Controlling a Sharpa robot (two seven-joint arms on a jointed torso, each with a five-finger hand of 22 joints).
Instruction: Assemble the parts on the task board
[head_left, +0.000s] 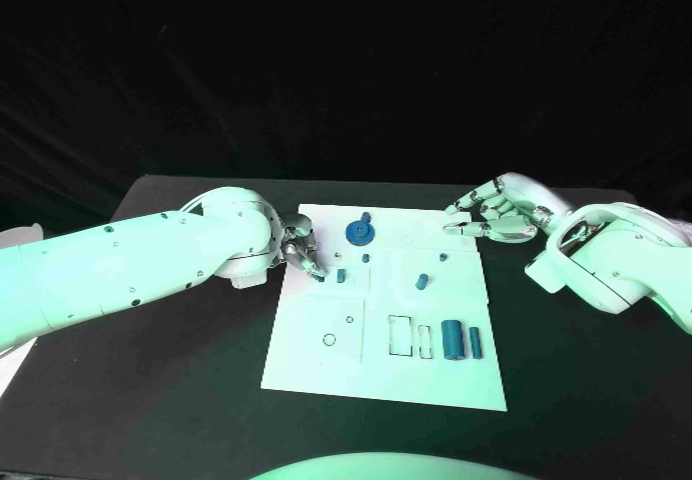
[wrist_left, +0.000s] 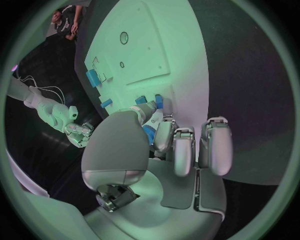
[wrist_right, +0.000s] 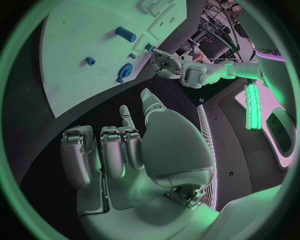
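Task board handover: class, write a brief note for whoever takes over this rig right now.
Left hand: fingertips at a small blue part on the white task board's left edge; whether it grips it is unclear.
Right hand: fingers curled, holding nothing, beside the board's far right corner.
Done: the blue gear sits on the board, small blue pegs stand mid-board.
Left: the blue cylinder and the slim blue bar lie near the empty outlined slots.
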